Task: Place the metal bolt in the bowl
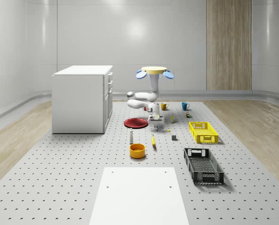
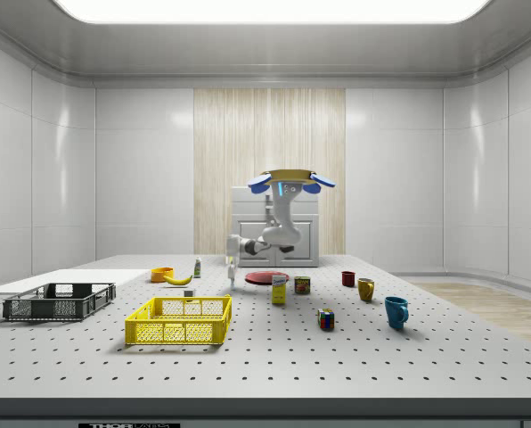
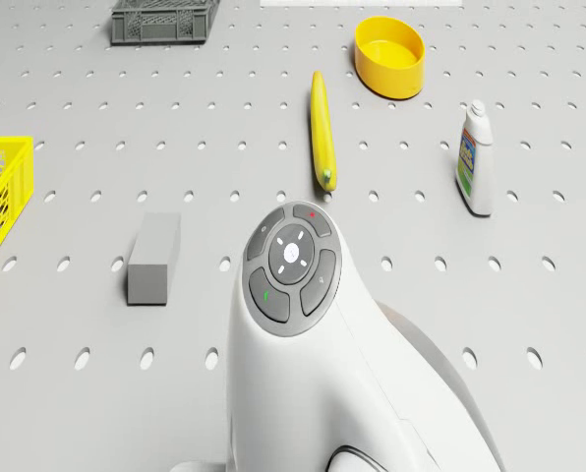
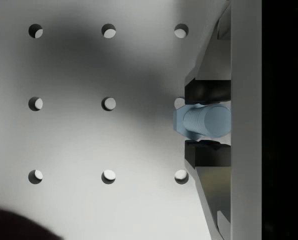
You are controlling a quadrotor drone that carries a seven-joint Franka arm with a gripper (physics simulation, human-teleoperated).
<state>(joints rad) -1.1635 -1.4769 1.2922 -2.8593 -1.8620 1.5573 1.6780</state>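
The bolt (image 4: pixel 201 121) sits closest to the wrist camera, pinched between the two black pads (image 4: pixel 207 90) of the gripper (image 4: pixel 205 121), which is closed on it. The perforated table (image 4: pixel 89 140) lies just below, so the bolt looks freshly grasped and hardly lifted, if at all (contact with the surface can't be told).

The drone (image 1: pixel 154 71) hovers above the table's middle, beside the red plate (image 1: pixel 135 123), with the arm (image 1: pixel 151 96) bent down under it and the gripper low over the table.

As a judgement: the grasp is done; lifting, carrying to the bowl (image 1: pixel 137 150) and releasing remain. The bowl stands apart from the gripper, past the banana (image 3: pixel 322 128) and the bottle (image 3: pixel 474 160).

Counted: one bolt, one bowl, one banana, one bottle, one grey block (image 3: pixel 153 259), one plate, two crates (yellow (image 1: pixel 203 131) and black (image 1: pixel 203 165)), three mugs (red (image 2: pixel 348 278), yellow (image 2: pixel 366 289) and blue (image 2: pixel 396 311)), one white cabinet (image 1: pixel 82 98).
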